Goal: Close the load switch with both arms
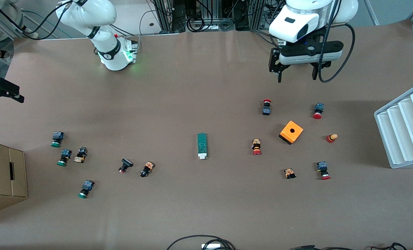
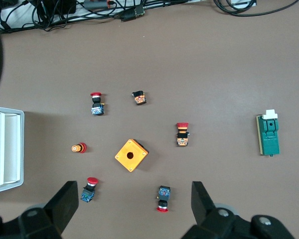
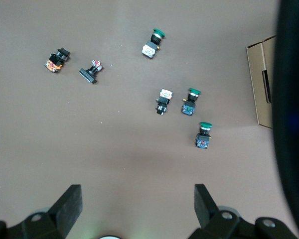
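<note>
The load switch (image 1: 202, 146), a narrow green bar, lies mid-table with its white block at the end nearer the front camera. It also shows in the left wrist view as the load switch (image 2: 268, 133). My left gripper (image 1: 296, 78) hangs open and empty in front of its arm's base, well away from the switch. Between the left gripper's (image 2: 134, 191) fingers I see only two red-capped buttons on the table below. My right gripper (image 3: 138, 191) is open and empty over bare table by its own arm's green-lit base. The switch is out of the right wrist view.
An orange box with a hole (image 1: 291, 132) and several red-capped buttons lie toward the left arm's end. Green-capped buttons (image 1: 64, 157) and a cardboard box (image 1: 5, 177) are at the right arm's end. A white ribbed tray (image 1: 404, 128) stands at the left arm's table edge.
</note>
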{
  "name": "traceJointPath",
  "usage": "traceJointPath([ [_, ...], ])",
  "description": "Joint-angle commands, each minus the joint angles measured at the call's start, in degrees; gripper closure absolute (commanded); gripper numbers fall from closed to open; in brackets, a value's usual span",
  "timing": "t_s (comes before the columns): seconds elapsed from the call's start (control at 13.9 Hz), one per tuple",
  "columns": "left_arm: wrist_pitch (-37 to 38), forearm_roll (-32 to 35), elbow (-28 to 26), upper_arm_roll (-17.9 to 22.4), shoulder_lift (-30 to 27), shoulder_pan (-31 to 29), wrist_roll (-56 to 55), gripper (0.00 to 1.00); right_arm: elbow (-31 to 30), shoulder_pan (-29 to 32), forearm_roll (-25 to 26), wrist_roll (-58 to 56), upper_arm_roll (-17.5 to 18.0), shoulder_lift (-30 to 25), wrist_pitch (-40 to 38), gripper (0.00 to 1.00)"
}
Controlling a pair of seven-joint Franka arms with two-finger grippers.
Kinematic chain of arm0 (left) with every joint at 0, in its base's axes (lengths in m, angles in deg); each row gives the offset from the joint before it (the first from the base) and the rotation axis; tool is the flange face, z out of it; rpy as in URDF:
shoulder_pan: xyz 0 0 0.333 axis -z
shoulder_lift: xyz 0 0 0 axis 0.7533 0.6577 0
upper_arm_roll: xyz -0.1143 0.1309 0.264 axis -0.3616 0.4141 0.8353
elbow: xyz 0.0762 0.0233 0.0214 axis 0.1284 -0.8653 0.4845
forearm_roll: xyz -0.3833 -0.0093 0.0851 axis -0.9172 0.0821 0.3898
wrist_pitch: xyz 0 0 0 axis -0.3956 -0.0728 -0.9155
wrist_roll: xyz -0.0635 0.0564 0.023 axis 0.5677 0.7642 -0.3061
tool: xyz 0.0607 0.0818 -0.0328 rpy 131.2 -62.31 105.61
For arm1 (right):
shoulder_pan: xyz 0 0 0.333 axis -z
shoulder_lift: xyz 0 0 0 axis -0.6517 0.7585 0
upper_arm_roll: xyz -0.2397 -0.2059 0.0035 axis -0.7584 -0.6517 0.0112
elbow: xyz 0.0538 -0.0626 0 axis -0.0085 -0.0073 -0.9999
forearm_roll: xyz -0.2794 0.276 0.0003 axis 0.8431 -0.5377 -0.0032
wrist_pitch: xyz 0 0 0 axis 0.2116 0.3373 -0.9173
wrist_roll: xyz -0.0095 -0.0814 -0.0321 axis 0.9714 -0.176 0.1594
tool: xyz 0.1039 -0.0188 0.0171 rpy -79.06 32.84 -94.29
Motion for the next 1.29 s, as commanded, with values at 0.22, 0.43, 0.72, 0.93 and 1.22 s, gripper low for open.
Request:
traceJointPath([
  [0.22, 3.6, -11.5, 3.8, 1.1, -0.7, -14.2, -0.3, 0.00, 1.2, -0.5, 1.6, -0.4, -0.3, 0.7, 0.3, 0.00],
  [0.43, 3.6, -14.4, 3.6, 1.2, -0.9, -23.1, 1.2, 0.00, 1.2, -0.6, 1.9, -0.4, -0.3, 0.7, 0.9, 0.00],
  [0.72, 3.6, -14.6, 3.2, 1.3, 0.5, -29.9, 5.1, 0.00, 1.2, -0.6, 1.9, -0.3, -0.2, 0.7, 1.0, 0.00],
  [0.93, 3.6, -14.7, 2.8, 1.2, 1.8, -32.1, 5.3, 0.00, 1.2, -0.5, 1.9, -0.4, -0.2, 0.7, 0.9, 0.00],
  [1.22, 3.5, -17.0, 2.7, 1.2, 2.5, -34.9, 11.8, 0.00, 1.2, -0.6, 1.9, -0.4, -0.2, 0.7, 0.9, 0.00],
])
